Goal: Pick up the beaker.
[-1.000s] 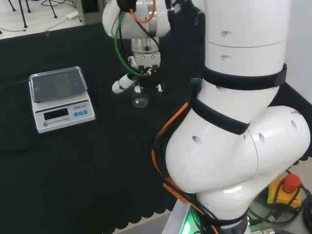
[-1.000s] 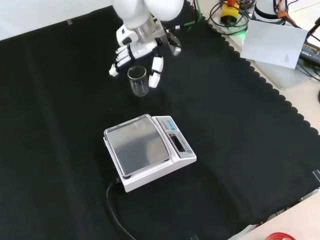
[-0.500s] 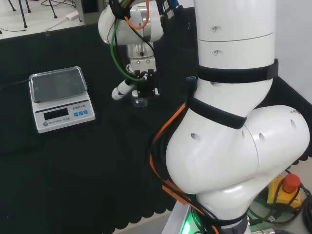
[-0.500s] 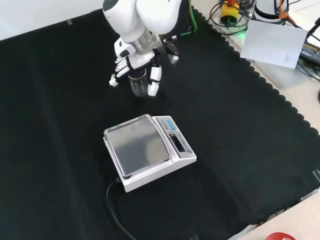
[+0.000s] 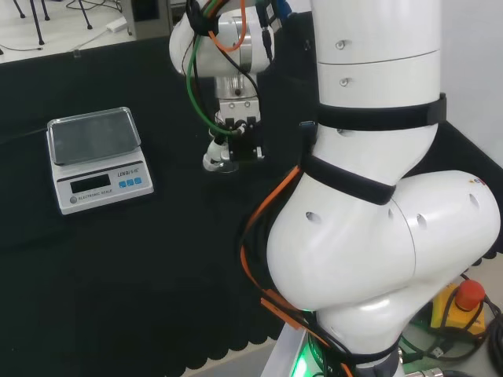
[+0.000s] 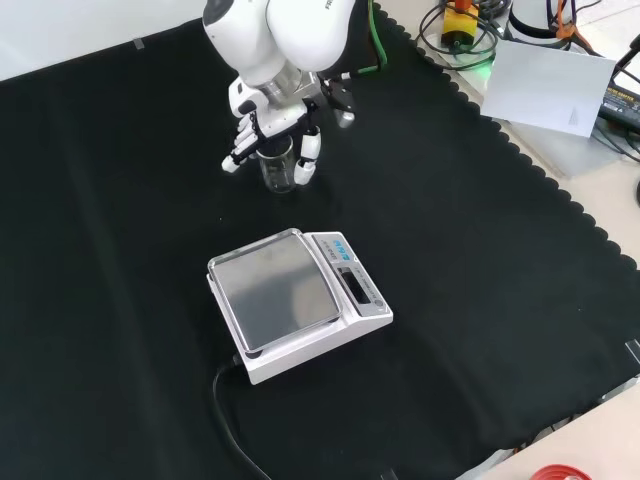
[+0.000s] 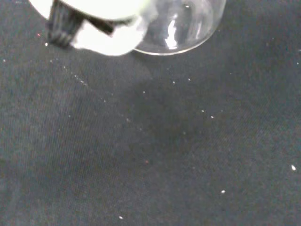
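A small clear glass beaker (image 6: 278, 172) stands upright on the black cloth, above the scale in the front view. The hand (image 6: 272, 112) comes down over it from the view's top. Its fingers (image 6: 240, 150) curl at the beaker's left side and the thumb (image 6: 308, 158) lies against its right side. In the head view the hand (image 5: 236, 129) hangs under the white wrist, with the beaker (image 5: 226, 166) just below it. Up close in the wrist view, the beaker's round base (image 7: 183, 23) rests on the cloth and a white part of the hand (image 7: 101, 35) touches it.
A white scale (image 6: 290, 300) with a steel pan sits nearer the front view's bottom, and its black cable (image 6: 225, 410) trails off below. The same scale (image 5: 94, 157) is at the head view's left. The cloth's scalloped edge (image 6: 560, 200) runs along the front view's right.
The hand has come down over the beaker. Its spread fingers and thumb have begun to close around the glass. The beaker has stayed in its place on the cloth.
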Robot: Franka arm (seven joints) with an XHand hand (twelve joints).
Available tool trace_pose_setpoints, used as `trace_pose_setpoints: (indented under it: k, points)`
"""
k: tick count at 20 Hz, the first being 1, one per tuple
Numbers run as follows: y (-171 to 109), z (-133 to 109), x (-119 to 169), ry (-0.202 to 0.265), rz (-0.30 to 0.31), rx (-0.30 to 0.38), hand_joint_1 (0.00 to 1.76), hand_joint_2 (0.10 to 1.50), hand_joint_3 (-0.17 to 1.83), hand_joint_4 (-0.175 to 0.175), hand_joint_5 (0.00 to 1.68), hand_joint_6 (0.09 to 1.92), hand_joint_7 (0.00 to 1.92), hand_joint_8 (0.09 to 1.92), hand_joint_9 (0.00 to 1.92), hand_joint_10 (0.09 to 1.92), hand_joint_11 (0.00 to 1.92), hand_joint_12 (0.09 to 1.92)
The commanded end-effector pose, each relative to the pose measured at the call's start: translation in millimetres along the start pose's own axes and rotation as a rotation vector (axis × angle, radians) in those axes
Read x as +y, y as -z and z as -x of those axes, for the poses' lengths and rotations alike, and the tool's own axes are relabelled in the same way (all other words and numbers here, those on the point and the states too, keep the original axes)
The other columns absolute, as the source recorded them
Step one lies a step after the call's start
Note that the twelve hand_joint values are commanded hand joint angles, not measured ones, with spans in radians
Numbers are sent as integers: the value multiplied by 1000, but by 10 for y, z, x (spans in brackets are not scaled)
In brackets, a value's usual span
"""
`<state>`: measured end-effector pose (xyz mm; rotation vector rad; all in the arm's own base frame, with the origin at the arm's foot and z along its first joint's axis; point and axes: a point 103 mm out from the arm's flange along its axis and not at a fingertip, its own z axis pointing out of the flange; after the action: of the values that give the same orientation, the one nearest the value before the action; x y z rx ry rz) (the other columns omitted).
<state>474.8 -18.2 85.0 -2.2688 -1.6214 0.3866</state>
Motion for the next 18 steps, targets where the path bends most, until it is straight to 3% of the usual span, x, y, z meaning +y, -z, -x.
trace_pose_setpoints:
  k: [1,2,4,5,8,11,18]
  points:
    - [-14,-80,21,-32,138,71,1097,543,658,112,494,621,584,786,1008,574,819,1233]
    - [-3,-87,24,-37,151,75,1118,544,709,114,565,882,655,824,1080,553,891,1190]
    - [5,-111,30,-36,169,72,1147,553,767,107,668,1153,744,905,1165,540,978,1136]
    - [19,-116,37,-38,178,76,1131,633,734,77,796,1158,787,966,1198,549,1033,1101]
    - [48,-136,58,-42,190,74,1139,739,688,-67,997,1104,878,1119,1247,608,1194,961]
    - [86,-125,52,-43,187,84,1222,786,647,40,1000,1164,1005,1082,1255,660,1264,892]
    - [458,-177,-100,-14,236,84,1232,772,673,54,1010,1164,1022,1081,1258,678,1279,872]
